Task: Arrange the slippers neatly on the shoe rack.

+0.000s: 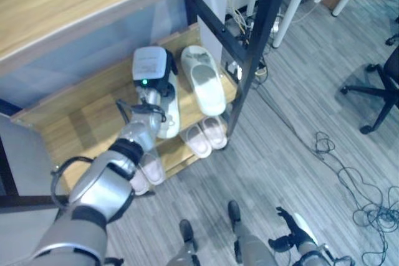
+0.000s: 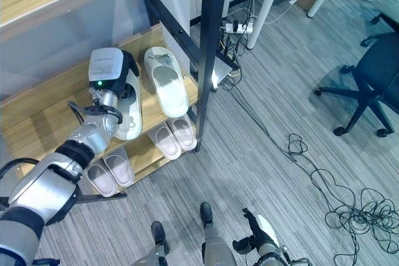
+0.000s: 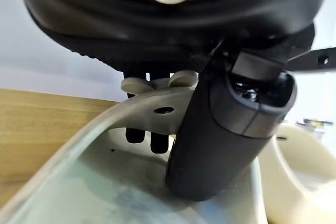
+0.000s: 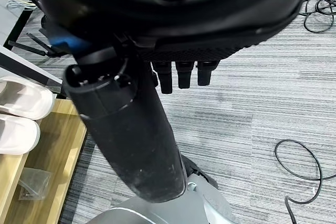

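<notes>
My left robot hand [image 3: 210, 129] is on the middle shelf [image 1: 93, 113] of the shoe rack [image 1: 246, 60], fingers through the strap of a white slipper [image 2: 129, 113] and thumb pressed on its outer side, so I am pinching that slipper; in the eye views the wrist unit hides most of the grip and of the slipper's front. A second white slipper [image 1: 204, 80] lies just beside it on the same shelf, sole down and fully visible. Two more pairs sit on the lower shelf: one pair [image 1: 207, 135] near the black post, the other pair [image 2: 111, 171] partly covered by my forearm. My right robot hand [image 4: 181, 74] hangs low over the grey floor [image 2: 299, 91], fingers relaxed, holding nothing.
</notes>
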